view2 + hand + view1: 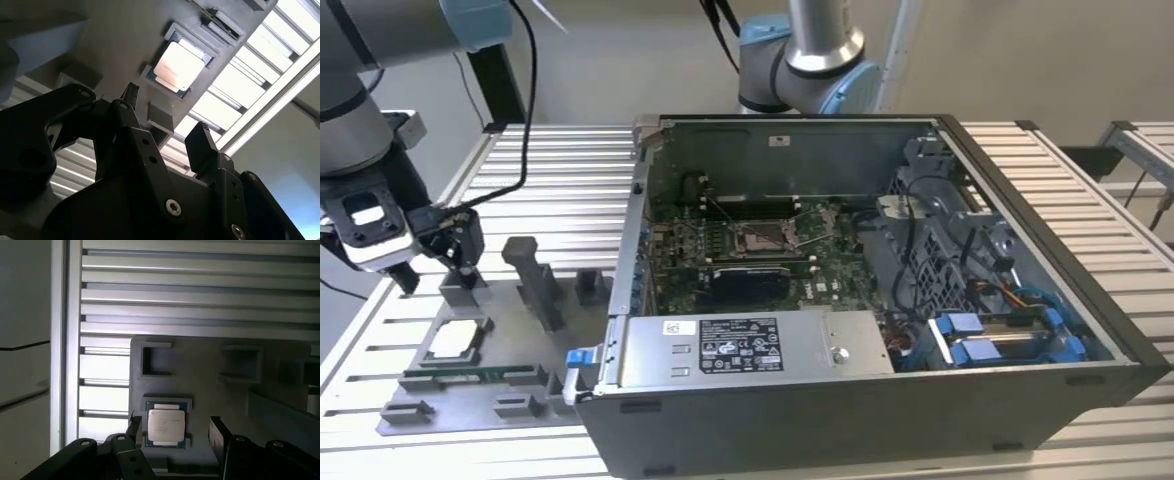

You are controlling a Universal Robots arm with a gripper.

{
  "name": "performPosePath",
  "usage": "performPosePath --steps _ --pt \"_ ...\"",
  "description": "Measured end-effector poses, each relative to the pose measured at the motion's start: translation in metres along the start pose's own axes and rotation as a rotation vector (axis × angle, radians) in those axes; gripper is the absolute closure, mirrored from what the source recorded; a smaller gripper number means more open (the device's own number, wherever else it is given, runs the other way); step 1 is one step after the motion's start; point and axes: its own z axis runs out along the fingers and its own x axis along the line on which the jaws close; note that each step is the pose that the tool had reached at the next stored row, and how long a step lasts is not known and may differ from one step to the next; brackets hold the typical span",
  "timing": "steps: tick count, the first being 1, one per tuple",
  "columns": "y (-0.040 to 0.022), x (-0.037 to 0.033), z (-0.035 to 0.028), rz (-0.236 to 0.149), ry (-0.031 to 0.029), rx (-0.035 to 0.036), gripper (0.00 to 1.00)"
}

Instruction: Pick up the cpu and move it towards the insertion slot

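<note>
The cpu (458,340) is a flat silver-grey square with a pale rim, lying in a recess of the grey holder tray (400,412) on the exterior view's left. My gripper (434,274) hangs above the tray, a little beyond the cpu, open and holding nothing. In both wrist views the cpu (179,65) (166,426) lies flat in its recess, with the dark fingertips (202,141) (217,432) spread well apart and clear of it. The insertion slot (767,235) is a silvery-framed socket on the motherboard inside the open computer case.
The open grey computer case (1067,380) stands to the exterior view's right of the tray. A green memory stick (474,375) lies in the tray near the cpu, and dark upright posts (534,280) rise from it. A second arm (801,60) stands behind the case. The slatted metal table (574,170) lies beneath.
</note>
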Motion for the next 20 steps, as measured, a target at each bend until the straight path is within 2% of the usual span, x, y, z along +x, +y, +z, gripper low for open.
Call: performPosePath --steps 7,20 --pt "-0.004 0.0021 0.0123 0.0 -0.0001 -0.0001 0.0" --pt "-0.0182 0.0035 0.0316 0.0 -0.0018 0.0 0.0"
